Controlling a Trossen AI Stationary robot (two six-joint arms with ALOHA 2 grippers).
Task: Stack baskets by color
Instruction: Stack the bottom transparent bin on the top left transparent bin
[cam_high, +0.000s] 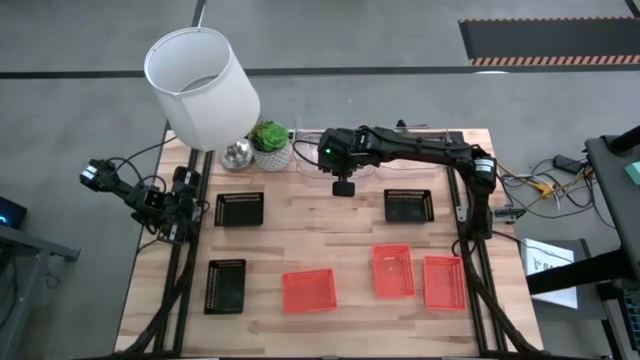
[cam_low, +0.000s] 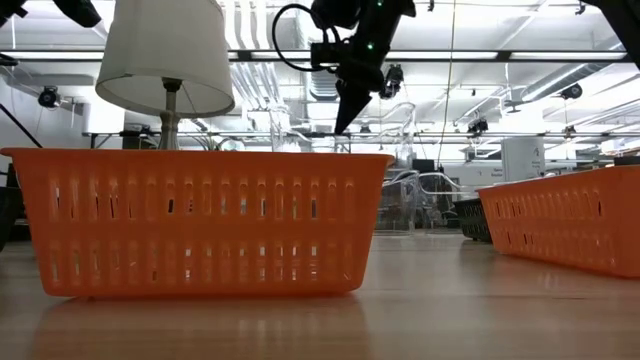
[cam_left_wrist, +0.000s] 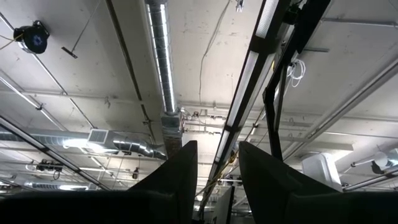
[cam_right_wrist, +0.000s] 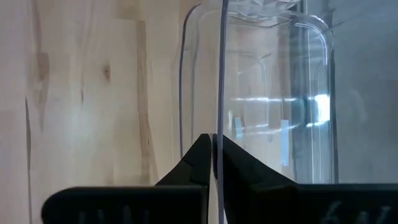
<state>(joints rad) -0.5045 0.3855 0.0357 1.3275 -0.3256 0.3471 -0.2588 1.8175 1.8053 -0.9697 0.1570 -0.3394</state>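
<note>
Three red-orange baskets (cam_high: 308, 290) (cam_high: 392, 270) (cam_high: 444, 282) lie along the table's near side. Three black ones (cam_high: 240, 209) (cam_high: 409, 206) (cam_high: 225, 285) lie farther back and at the near left. My right gripper (cam_high: 343, 187) is over the middle of the table's far part, slanting down and shut on a clear basket (cam_right_wrist: 273, 112). My left gripper (cam_left_wrist: 217, 174) waits over the table's left end, pointing up at the ceiling, open with nothing between its fingers. My right gripper pinches a thin clear wall or rim of the clear basket (cam_right_wrist: 220, 134) between its two fingertips. The fingers come slanting down from above, and the rest of the basket reaches away from them. I cannot tell whether the basket rests on the table.
A white lampshade (cam_high: 203, 85) on a metal base and a small potted plant (cam_high: 268, 142) stand at the far left. More clear plastic shows by the far edge (cam_low: 400, 195). Bare wood lies between the black and red baskets (cam_high: 320, 235).
</note>
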